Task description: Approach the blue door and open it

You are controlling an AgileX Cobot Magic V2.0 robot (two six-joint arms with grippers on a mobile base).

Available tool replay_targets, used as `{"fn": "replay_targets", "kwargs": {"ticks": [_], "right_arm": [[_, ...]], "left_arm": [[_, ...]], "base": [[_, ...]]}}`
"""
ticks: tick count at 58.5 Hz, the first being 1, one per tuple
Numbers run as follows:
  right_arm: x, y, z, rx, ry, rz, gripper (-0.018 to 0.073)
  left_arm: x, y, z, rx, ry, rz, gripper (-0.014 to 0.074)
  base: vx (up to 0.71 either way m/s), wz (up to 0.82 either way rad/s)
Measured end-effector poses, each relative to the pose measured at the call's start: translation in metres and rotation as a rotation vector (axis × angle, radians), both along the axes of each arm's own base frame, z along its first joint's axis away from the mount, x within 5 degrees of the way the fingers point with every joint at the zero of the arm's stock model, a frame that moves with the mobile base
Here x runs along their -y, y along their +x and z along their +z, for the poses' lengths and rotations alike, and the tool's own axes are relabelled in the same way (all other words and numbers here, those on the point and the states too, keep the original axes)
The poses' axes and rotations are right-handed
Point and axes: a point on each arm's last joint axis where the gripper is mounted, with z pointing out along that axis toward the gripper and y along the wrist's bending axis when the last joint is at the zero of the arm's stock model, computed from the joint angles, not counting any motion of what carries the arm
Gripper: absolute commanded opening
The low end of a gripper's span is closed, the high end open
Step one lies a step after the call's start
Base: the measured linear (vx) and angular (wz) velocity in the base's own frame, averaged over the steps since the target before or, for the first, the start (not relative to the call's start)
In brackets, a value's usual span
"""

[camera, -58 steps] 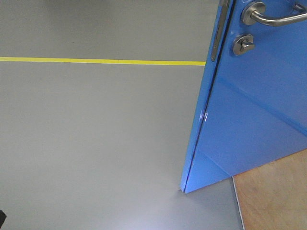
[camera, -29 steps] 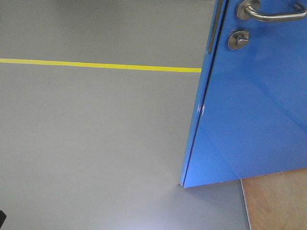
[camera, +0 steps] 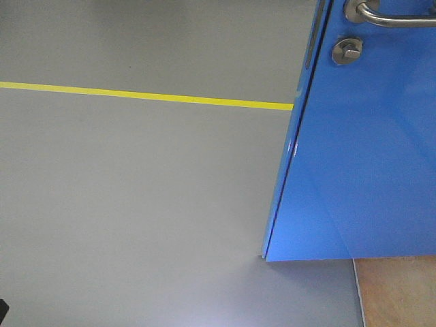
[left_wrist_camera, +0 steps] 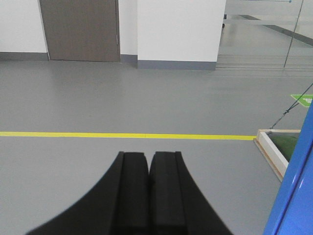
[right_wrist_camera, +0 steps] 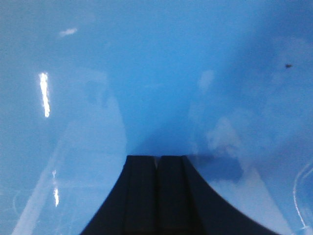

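The blue door (camera: 368, 157) fills the right side of the front view, swung ajar, its free edge toward the left. Its silver lever handle (camera: 388, 15) and the round silver lock (camera: 346, 50) sit at the top right. My left gripper (left_wrist_camera: 148, 156) is shut and empty, pointing over the grey floor; the door's edge (left_wrist_camera: 293, 191) shows at its lower right. My right gripper (right_wrist_camera: 157, 157) is shut and empty, its tips at or very near the glossy blue door face (right_wrist_camera: 146, 78), which fills that view. A dark gripper tip shows at the bottom left corner of the front view.
A yellow floor line (camera: 143, 96) crosses the grey floor beyond the door edge. A tan floor patch (camera: 398, 293) lies under the door's bottom right. In the left wrist view a brown door (left_wrist_camera: 80, 29), a white wall block (left_wrist_camera: 181, 29) and a low white-framed green mat (left_wrist_camera: 281, 147) stand ahead.
In the front view the door's bottom edge has swung from slanted to level, less tan floor shows, and the handle and lock have shifted up toward the top edge.
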Motion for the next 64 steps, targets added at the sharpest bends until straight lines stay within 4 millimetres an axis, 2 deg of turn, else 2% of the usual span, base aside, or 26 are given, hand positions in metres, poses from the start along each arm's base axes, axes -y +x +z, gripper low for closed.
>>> {"fn": "replay_targets", "kwargs": {"ticks": [37,64], "right_arm": [[-0.0086,-0.0016,-0.0014,-0.017,0.0,0.071,-0.0001],[-0.0048,0.0,-0.0004,-0.005,0.001,0.026,-0.0001]], "left_arm": [[0.0,0.0,0.0,0.0,0.0,0.0,0.0073],[0.0,0.0,0.0,0.0,0.0,0.0,0.0073]], "base": [[0.12,-0.01],[0.11,-0.02]]}}
